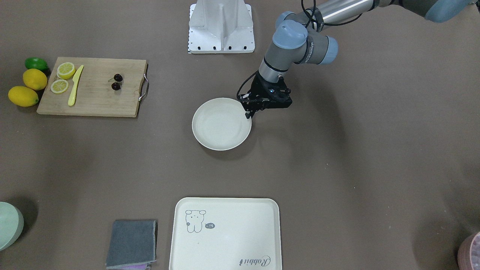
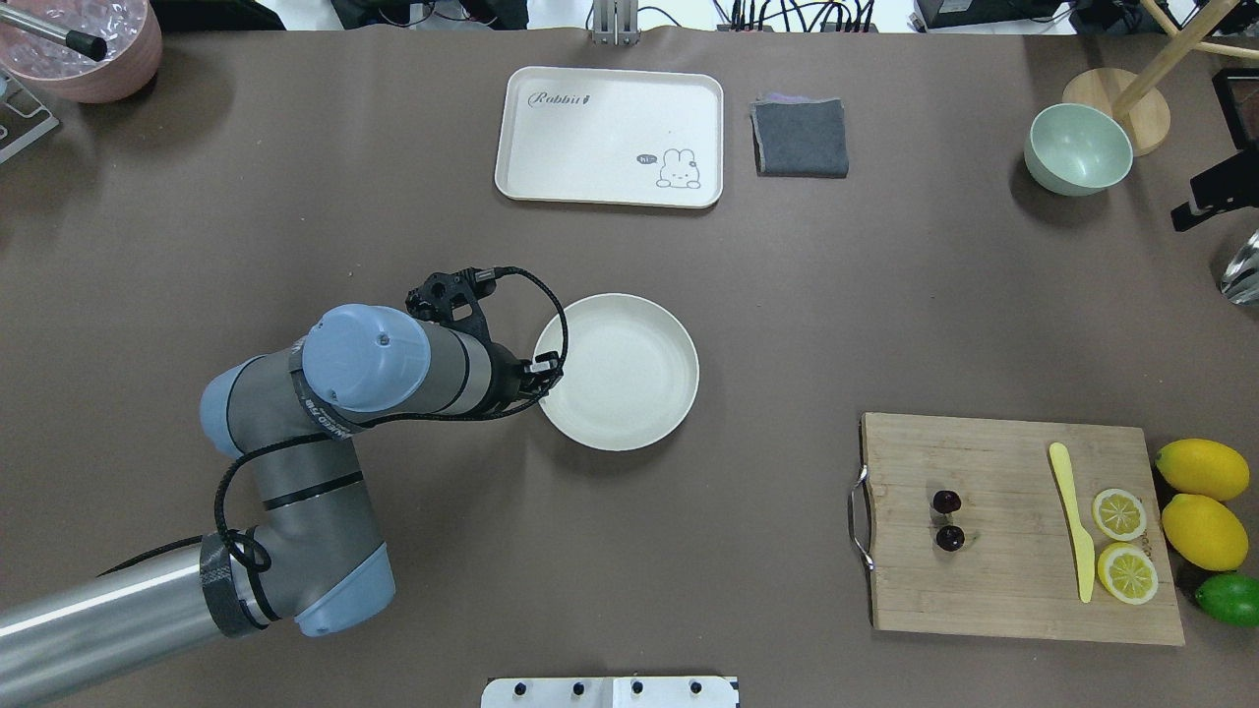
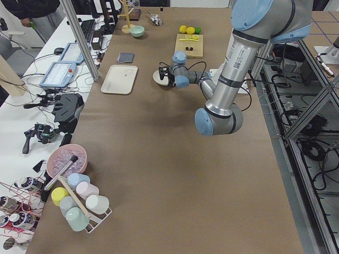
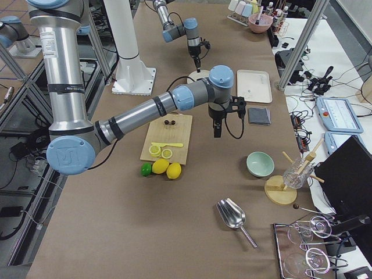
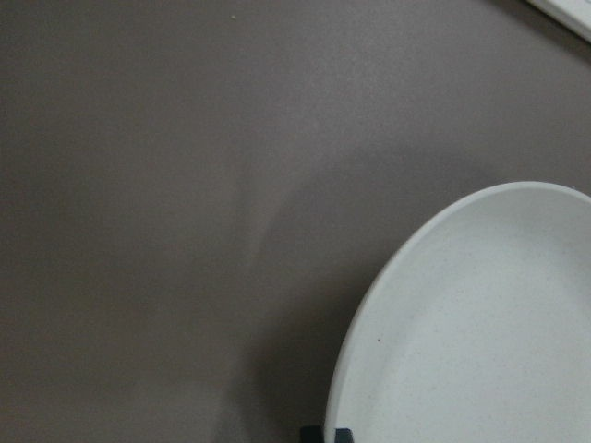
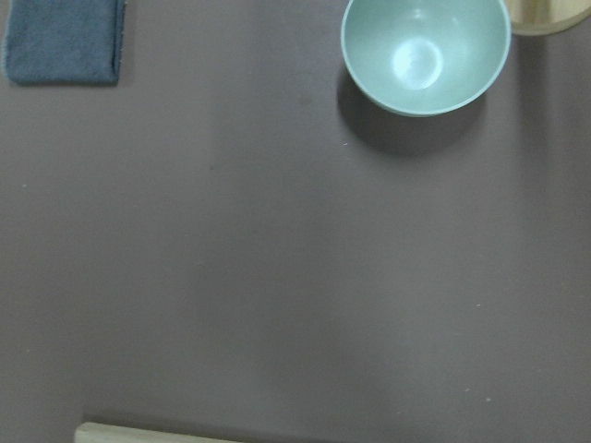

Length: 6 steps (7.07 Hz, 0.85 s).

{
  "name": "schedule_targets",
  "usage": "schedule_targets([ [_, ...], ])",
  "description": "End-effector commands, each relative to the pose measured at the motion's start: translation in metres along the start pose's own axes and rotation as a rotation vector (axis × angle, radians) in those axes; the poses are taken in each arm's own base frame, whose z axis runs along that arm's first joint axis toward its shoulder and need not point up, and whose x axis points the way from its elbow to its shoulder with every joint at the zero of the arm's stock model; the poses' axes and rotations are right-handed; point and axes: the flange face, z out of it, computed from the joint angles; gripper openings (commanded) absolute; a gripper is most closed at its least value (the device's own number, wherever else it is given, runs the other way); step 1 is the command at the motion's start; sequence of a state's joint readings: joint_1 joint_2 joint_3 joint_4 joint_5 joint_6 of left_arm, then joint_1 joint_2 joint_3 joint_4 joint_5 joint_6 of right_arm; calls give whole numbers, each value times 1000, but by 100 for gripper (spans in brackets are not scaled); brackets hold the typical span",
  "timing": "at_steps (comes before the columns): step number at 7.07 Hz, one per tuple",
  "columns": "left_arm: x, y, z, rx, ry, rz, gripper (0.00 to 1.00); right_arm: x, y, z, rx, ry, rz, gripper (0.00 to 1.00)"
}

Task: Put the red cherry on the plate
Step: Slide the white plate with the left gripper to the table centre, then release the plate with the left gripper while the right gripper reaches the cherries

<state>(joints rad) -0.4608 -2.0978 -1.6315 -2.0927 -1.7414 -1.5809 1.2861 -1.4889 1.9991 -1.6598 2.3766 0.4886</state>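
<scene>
The red cherry (image 1: 117, 81) (image 2: 948, 519), two tiny dark fruits on thin stems, lies on a wooden cutting board (image 1: 93, 99), far from both grippers. A round cream plate (image 1: 221, 125) (image 2: 620, 372) sits mid-table. My left gripper (image 1: 248, 113) (image 5: 325, 434) is at the plate's rim on the robot's left. In the left wrist view its fingertips sit close together astride the rim, shut on it. My right gripper (image 4: 216, 132) hangs high beside the board. It shows only in the exterior right view, and it is open.
Lemon slices (image 2: 1121, 541) and a yellow knife (image 2: 1072, 521) share the board, with whole lemons (image 2: 1202, 501) and a lime (image 2: 1229, 598) beside it. A rabbit tray (image 2: 610, 108), a grey cloth (image 2: 799, 138) and a pale green bowl (image 2: 1077, 147) line the far side.
</scene>
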Motion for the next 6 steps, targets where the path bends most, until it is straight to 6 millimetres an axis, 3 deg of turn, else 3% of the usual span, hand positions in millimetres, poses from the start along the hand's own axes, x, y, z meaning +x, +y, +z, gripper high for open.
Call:
schedule_targets([
  [1, -2, -18, -8, 23, 3, -1, 98, -66, 49, 7, -38, -31, 42, 100],
  [2, 0, -37, -24, 32, 19, 59, 98, -76, 84, 7, -53, -16, 31, 100],
  [3, -18, -73, -45, 49, 13, 156, 98, -75, 107, 9, -75, -10, 28, 100],
  [4, -48, -95, -67, 57, -1, 235, 98, -69, 124, 25, -67, -8, 28, 100],
  [6, -68, -146, -86, 112, -74, 197, 98, -101, 156, 80, -27, -24, 114, 100],
])
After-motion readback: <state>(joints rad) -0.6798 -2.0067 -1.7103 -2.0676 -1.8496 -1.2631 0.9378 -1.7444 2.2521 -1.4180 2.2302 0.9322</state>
